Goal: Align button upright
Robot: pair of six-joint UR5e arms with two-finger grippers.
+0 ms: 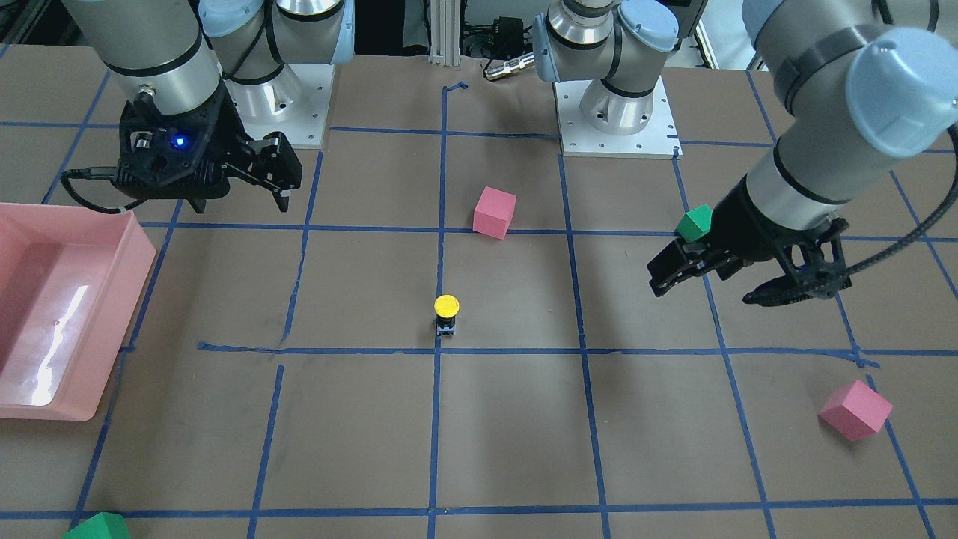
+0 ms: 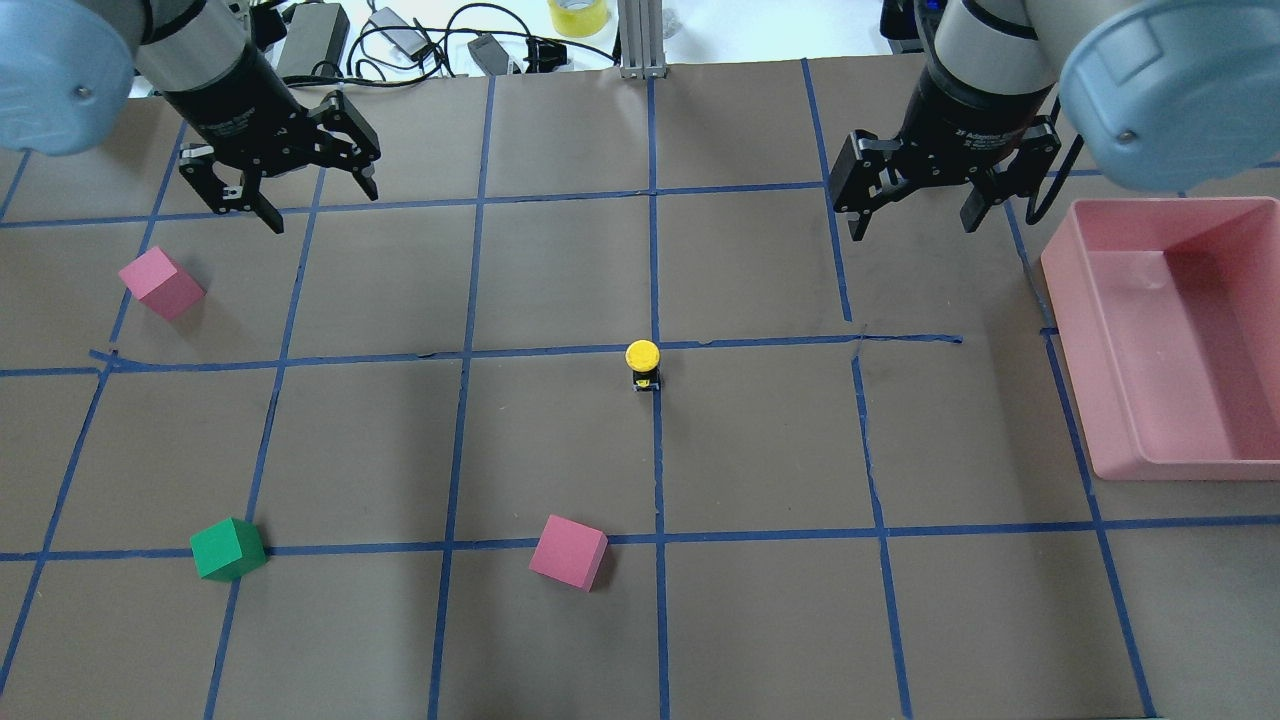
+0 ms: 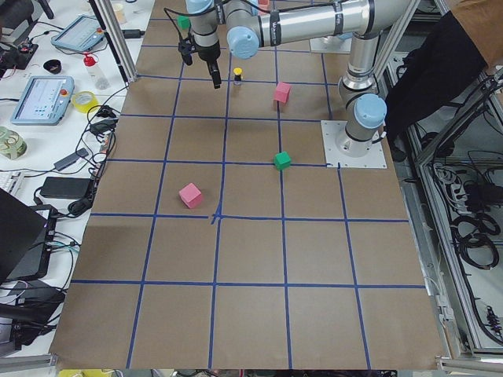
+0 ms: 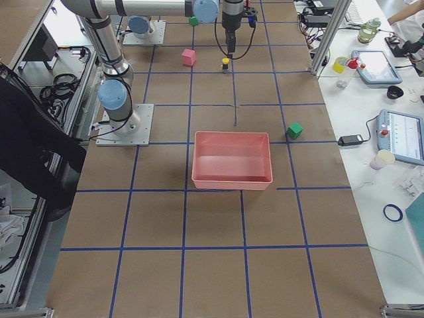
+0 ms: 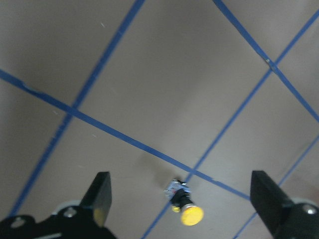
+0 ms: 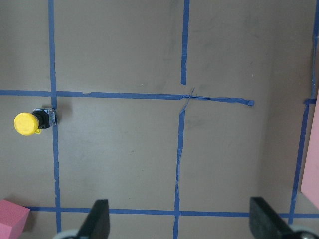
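brown paper counter (image 2: 560, 280), gridded with blue tape. the button (image 2: 643, 364) stands near its centre beside a tape crossing, yellow cap uppermost and body down; judged upright, so the task looks met. nothing touches it. the left tool (image 2: 320, 205) and right tool (image 2: 915, 225) hang well apart from it, both spread wide and empty, presumably so it stands undisturbed. a pink cube (image 2: 568, 552) lies near.

The left gripper (image 1: 703, 292) hides part of a green cube (image 1: 694, 221). The front-facing view's bottom edge cuts a second green cube (image 1: 96, 527), its left edge the pink tray (image 1: 105, 322). Side views show the button (image 3: 237, 75) too small for detail
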